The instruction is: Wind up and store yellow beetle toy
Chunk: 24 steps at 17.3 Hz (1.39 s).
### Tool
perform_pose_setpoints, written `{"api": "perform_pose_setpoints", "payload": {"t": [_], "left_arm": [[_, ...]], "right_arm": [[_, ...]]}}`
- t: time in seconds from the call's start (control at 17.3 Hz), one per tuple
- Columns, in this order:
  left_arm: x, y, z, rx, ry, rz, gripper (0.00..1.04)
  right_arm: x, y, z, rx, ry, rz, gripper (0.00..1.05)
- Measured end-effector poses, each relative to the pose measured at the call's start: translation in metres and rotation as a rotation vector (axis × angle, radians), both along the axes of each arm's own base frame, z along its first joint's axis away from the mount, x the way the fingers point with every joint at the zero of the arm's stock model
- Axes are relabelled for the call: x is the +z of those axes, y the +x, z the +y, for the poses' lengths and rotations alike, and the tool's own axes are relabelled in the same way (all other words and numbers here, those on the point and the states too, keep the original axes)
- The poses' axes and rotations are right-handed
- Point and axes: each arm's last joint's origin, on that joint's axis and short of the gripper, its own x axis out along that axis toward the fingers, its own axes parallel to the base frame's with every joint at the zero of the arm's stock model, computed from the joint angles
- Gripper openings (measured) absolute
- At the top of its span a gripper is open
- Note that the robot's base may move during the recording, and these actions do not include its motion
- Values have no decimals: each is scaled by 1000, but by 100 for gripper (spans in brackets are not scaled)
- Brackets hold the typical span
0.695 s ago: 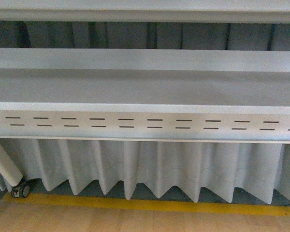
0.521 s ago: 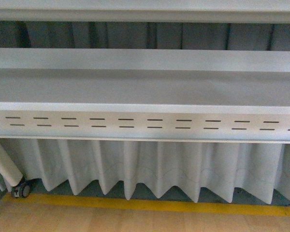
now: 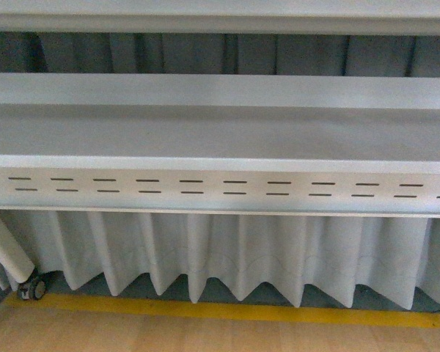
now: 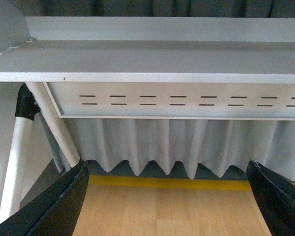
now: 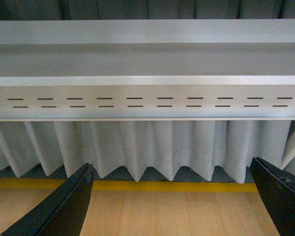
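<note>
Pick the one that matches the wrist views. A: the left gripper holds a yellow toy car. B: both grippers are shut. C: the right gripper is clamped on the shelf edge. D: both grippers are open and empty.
D: the left gripper and the right gripper each have their jaws wide apart, with only the curtain and the wooden floor showing between them.

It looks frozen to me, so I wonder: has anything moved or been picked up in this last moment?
Nothing visibly changed. In the front view the white shelf, the pleated curtain, the yellow floor line and the caster wheel sit where they were. The left gripper and right gripper are open and empty now.
</note>
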Motion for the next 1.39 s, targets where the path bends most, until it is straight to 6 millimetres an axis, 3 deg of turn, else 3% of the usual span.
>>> {"api": "perform_pose_setpoints", "payload": {"t": [1.39], "left_arm": [[0,0,0,0,0,4,98]], "right_arm": [[0,0,0,0,0,3,98]]}}
